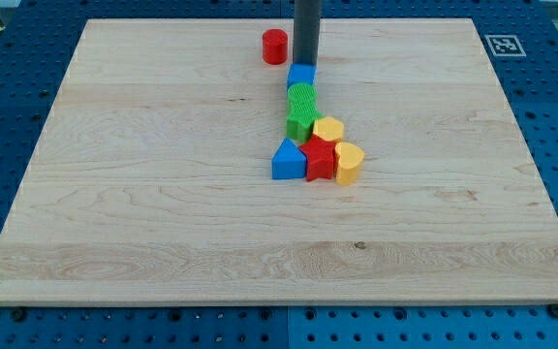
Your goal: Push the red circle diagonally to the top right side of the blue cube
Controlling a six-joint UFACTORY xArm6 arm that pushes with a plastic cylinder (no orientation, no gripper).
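A single camera looks down at a slant from beyond the near edge of the wooden surface (163, 223), facing its far edge. It stands far enough back to take in almost the whole board, with blue pegboard (8, 126) framing it and a fiducial marker (504, 45) at upper right.

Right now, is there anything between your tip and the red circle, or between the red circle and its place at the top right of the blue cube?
Nothing lies between my tip and the red circle; bare board separates them. However, my own rod stands just above the blue cube, on the circle's direct path toward the cube's upper right. No other block is there.
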